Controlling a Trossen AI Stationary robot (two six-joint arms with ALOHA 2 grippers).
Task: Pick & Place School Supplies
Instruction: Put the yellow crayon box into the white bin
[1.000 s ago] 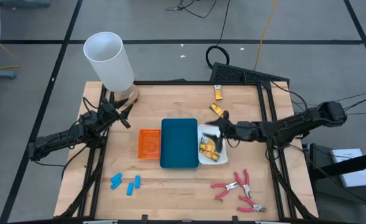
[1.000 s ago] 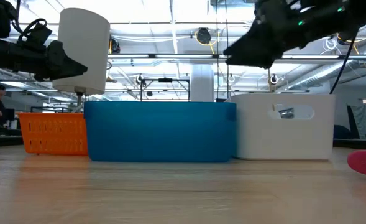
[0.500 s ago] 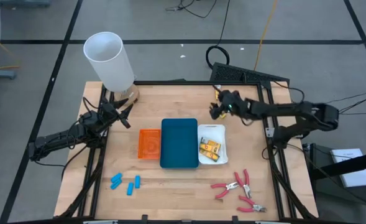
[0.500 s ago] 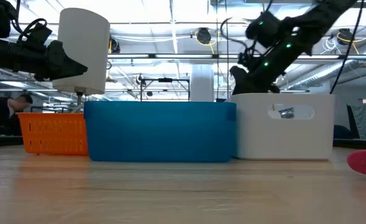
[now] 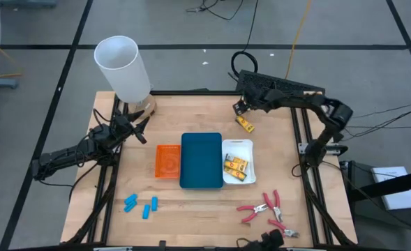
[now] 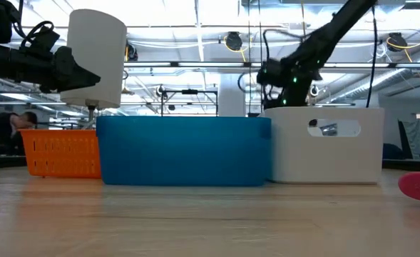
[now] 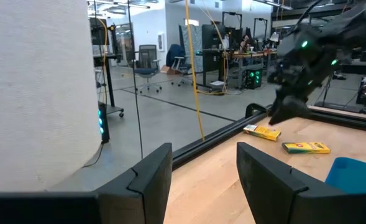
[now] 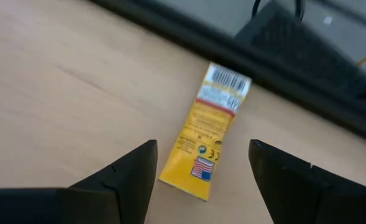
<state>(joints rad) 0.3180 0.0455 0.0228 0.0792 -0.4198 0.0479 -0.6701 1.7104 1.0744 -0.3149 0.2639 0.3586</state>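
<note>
My right gripper [image 5: 240,106] hovers open over the table's far right corner, fingers pointing down. In the right wrist view a yellow-orange packet [image 8: 207,134] lies flat on the wood between the two fingers of my right gripper [image 8: 201,152], untouched. A second packet [image 5: 245,124] lies just nearer. More packets [image 5: 235,165] lie in the white tray [image 5: 247,146]. Four light-blue pieces [image 5: 141,204] and the pink-handled pliers [image 5: 268,213] lie near the front edge. My left gripper [image 5: 139,129] waits open beside the white cylinder [image 5: 125,66].
The blue tray [image 5: 202,160] and the orange tray [image 5: 167,161] sit side by side with the white tray at the table's middle. A black frame rail runs along the far edge behind the packets [image 7: 262,132]. Bare wood lies between the trays and the far edge.
My right gripper has moved from above the white tray toward the table's far edge, passing over the nearer loose packet, and now hangs over the packet by the far rail. The packets in the tray and on the table have stayed put.
</note>
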